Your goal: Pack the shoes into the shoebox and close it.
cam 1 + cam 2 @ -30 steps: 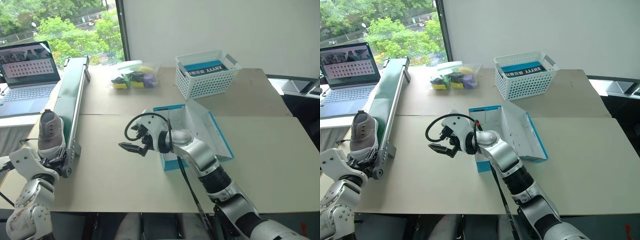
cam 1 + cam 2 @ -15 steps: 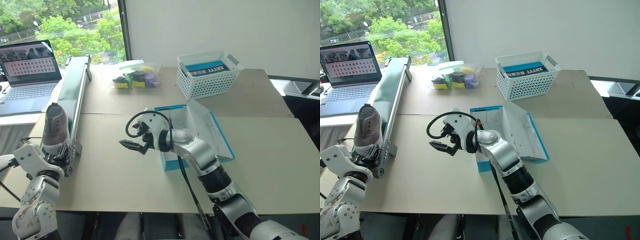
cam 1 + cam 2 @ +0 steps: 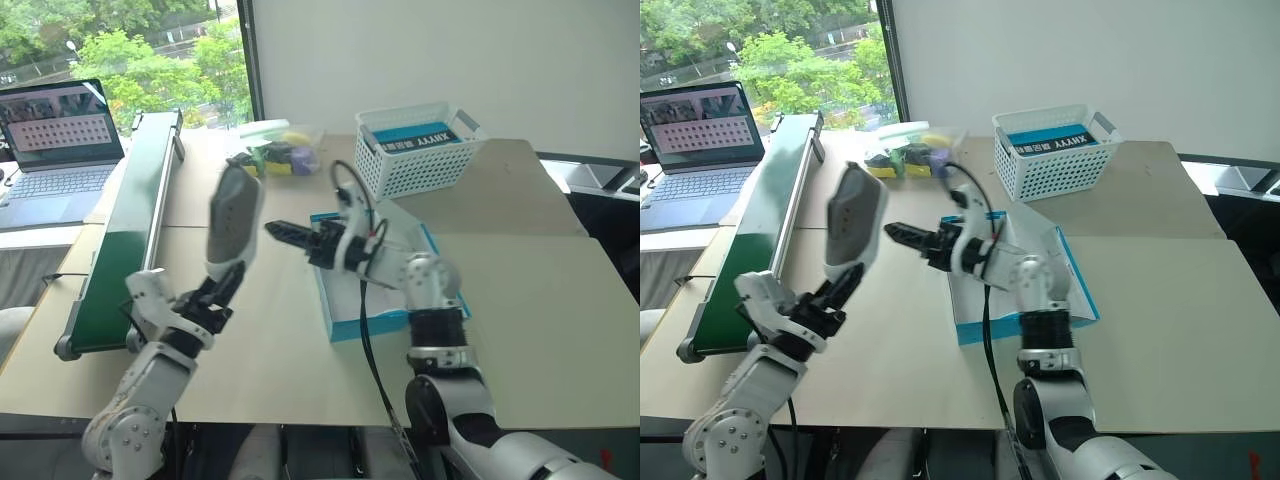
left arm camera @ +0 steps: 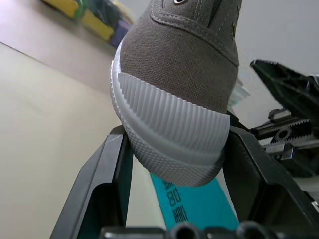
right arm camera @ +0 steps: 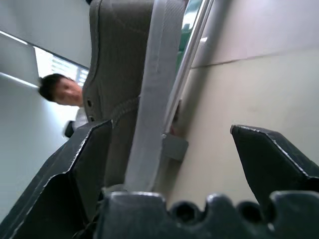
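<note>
Legible: "XINYY", upside down, on blue box (image 3: pixel 418 135) in white basket (image 3: pixel 405 170). Laptop (image 3: pixel 60 125) screen content too small to read.

Left gripper (image 4: pixel 172 172) clamped on shoe (image 4: pixel 184 74) at the toe.

The two black fingers (image 4: pixel 102 184) press against both sides of the ribbed white sole; the grey upper rises above them. A blue box (image 4: pixel 199 204) edge lies just behind the sole. The other gripper (image 4: pixel 289 107) stands open beside the shoe. The tan table (image 4: pixel 45 119) extends beyond, with blurred yellow items (image 4: pixel 94 17) on it.
</note>
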